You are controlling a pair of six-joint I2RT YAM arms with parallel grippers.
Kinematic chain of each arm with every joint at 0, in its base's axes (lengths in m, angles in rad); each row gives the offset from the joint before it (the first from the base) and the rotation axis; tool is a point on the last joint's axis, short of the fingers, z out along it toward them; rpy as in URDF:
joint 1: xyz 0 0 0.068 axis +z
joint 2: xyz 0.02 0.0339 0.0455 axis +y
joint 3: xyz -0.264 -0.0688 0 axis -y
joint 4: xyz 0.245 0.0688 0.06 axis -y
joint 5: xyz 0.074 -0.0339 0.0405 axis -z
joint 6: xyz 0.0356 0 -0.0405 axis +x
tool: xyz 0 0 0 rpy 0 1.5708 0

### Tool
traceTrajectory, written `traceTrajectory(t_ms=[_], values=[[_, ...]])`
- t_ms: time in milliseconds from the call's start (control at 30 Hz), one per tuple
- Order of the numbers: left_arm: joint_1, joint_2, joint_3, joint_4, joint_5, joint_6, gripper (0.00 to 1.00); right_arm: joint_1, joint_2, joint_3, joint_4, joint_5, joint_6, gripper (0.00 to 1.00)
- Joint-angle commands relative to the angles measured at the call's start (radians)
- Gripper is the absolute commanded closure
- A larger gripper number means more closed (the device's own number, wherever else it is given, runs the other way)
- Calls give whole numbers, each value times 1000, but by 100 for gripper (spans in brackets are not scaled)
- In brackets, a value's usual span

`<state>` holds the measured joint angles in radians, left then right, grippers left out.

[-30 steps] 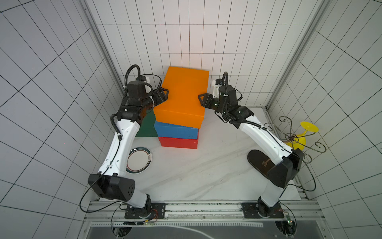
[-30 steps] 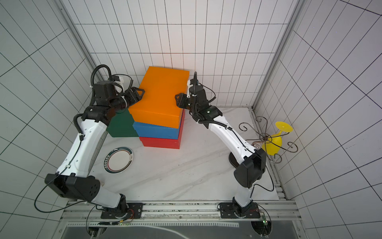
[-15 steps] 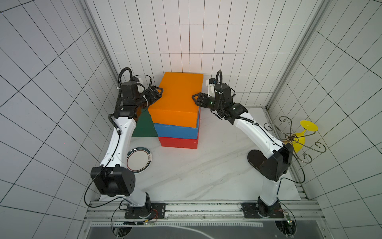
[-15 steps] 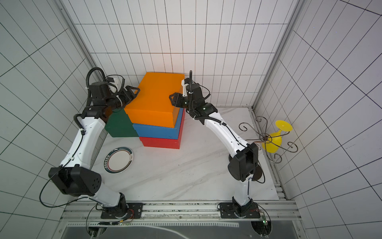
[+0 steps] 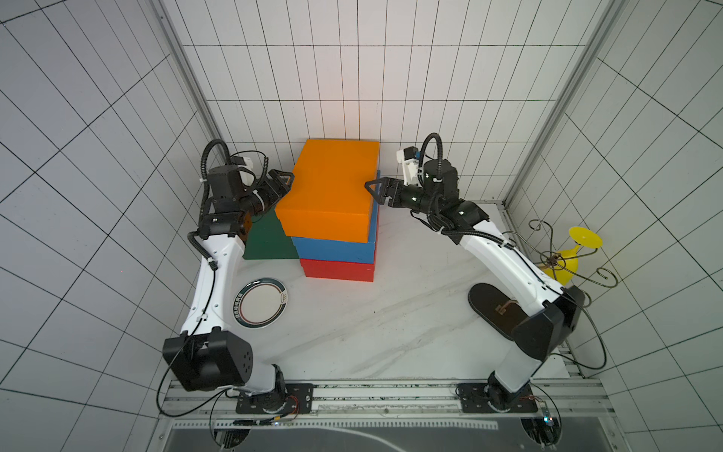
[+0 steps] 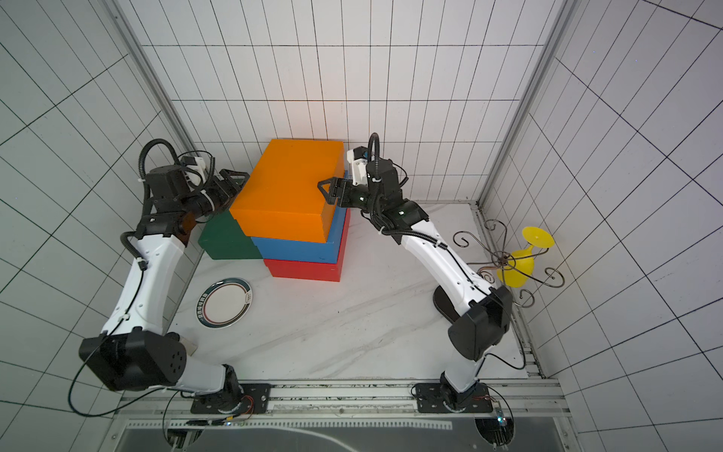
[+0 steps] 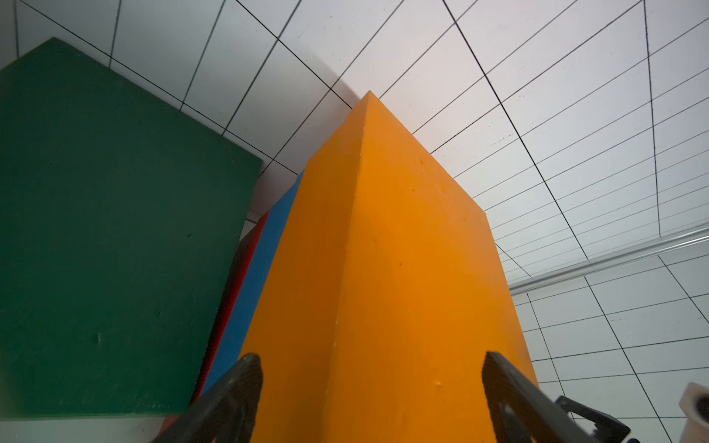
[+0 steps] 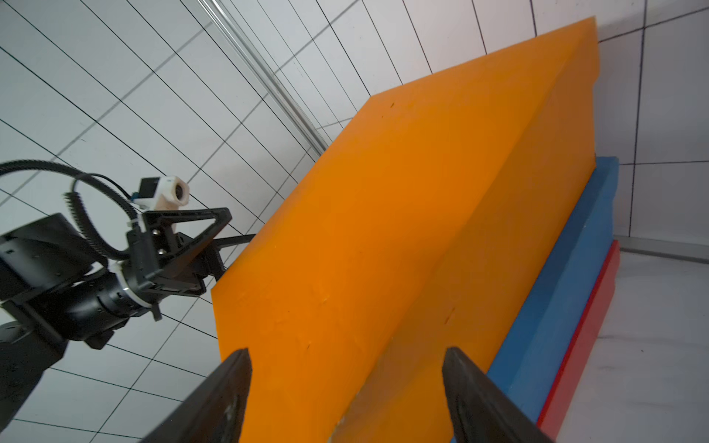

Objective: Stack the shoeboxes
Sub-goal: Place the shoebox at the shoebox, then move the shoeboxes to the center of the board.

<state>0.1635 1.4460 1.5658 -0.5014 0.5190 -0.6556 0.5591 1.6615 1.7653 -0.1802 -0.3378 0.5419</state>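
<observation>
On the white marble table [image 5: 391, 321], three shoeboxes now stand stacked against the tiled back wall. The orange box [image 5: 332, 188], which a second ago hung higher and askew between the two arms, has come down flat on the blue box [image 5: 332, 250]. Its long sides run nearly in line with the stack, and it overhangs toward the left and the front. The blue box lies on the red box [image 5: 336, 270], and neither has shifted. The dark green box [image 5: 266, 242] stays on the table just beside the stack's left side, partly under the orange overhang in both top views.

The left arm [image 5: 215, 274] has drawn back toward the left wall, while the right arm [image 5: 497, 250] reaches in from the other side. The round plate [image 5: 261, 301] rests unmoved near the left arm.

The left gripper [image 5: 287, 184] sits at the orange box's left edge. In the left wrist view its fingers [image 7: 238, 391] stand spread wide, with the box's long edge ahead between them. The right gripper [image 5: 373, 192] overlaps the box's right edge in both top views. Its fingers [image 8: 472, 387] are likewise parted wide around that edge, clamping nothing. Whether any fingertip touches the cardboard cannot be told.
</observation>
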Motion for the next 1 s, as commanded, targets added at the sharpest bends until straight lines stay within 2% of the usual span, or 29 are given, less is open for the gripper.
traceTrajectory(t_ms=[0,100,200,367,400,500,633,967], values=[[41,-40,-50,1,18,7,12,-45,-103,-166,86,-14,7,20],[70,-70,-123,13,14,6,31,-69,-184,-288,112,-3,2,25],[94,-94,-203,18,9,0,50,-80,-238,-368,115,-1,-8,39],[114,-106,-313,17,15,2,77,-85,-269,-459,109,-3,-35,92],[114,-107,-330,18,13,4,83,-85,-267,-470,103,-4,-37,100],[113,-109,-372,11,1,12,91,-85,-256,-527,111,-23,-33,100],[114,-112,-416,7,-24,24,98,-84,-225,-603,143,-60,-23,100],[113,-18,-491,29,-31,9,100,-54,-88,-671,210,-90,-15,100]])
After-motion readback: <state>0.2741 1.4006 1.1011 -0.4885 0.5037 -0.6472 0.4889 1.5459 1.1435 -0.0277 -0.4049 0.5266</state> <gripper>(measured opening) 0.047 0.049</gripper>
